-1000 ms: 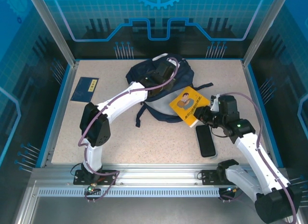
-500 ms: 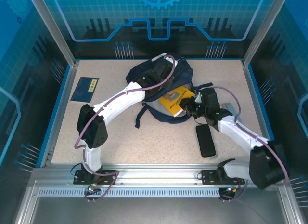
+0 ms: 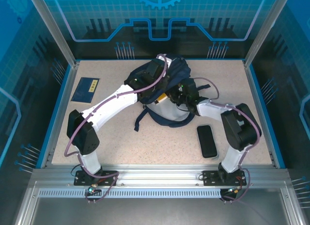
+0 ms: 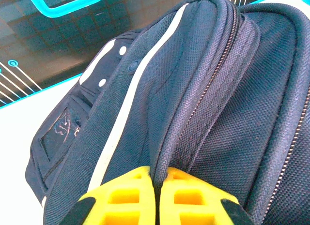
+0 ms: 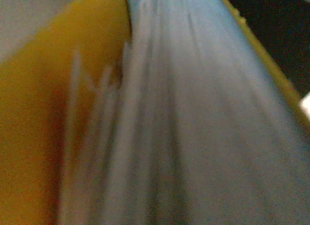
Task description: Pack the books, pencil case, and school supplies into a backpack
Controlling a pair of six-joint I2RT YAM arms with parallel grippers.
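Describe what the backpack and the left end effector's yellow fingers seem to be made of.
The backpack: matte navy woven fabric, probably nylon or polyester; coarse weave beside the zipper. The left end effector fingers: matte yellow plastic, likely moulded; recessed pockets show.

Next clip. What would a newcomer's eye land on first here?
The big navy backpack at the far centre of the table, worked from both sides. The left gripper pinches a fold of its fabric, and the right gripper sits at its opening beside a sliver of the yellow book. A navy book lies alone far left.
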